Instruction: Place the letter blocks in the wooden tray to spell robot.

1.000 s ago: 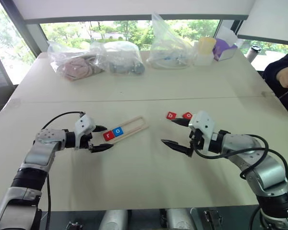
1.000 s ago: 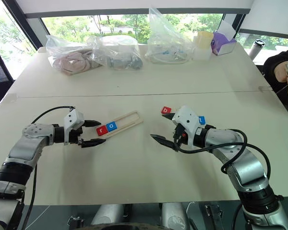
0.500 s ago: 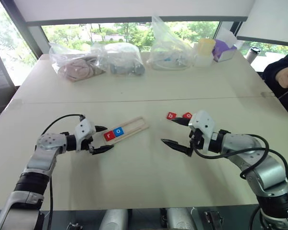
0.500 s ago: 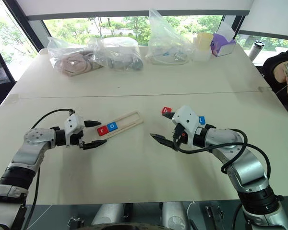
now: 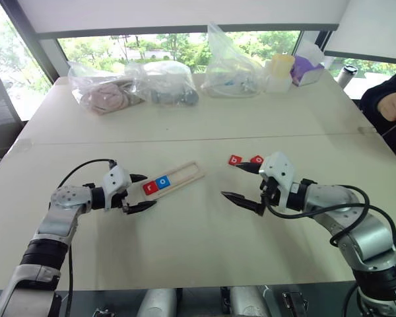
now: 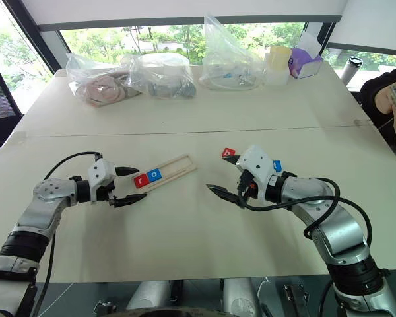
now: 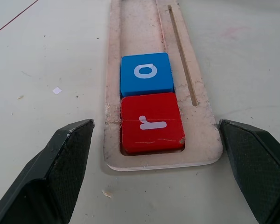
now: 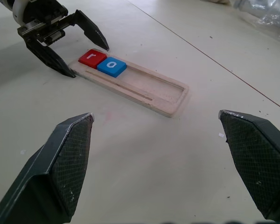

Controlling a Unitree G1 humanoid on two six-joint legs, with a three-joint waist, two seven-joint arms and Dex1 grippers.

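Wooden tray (image 5: 175,178) lies slantwise on tabletop (image 5: 185,244), red r (image 7: 151,122) and blue o (image 7: 146,73) seated at its near end. My left gripper (image 5: 140,192) open, empty, straddling that end. My right gripper (image 5: 241,183) open, empty, beside red b (image 5: 235,159). Next, I judge: lift b squarely, seat it touching o.

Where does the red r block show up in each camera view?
Left eye: red r block in the wooden tray, beside the left claw.
Right eye, same spot.
Left wrist, central.
Right wrist, far end.
Shared landmark: blue o block beside it.
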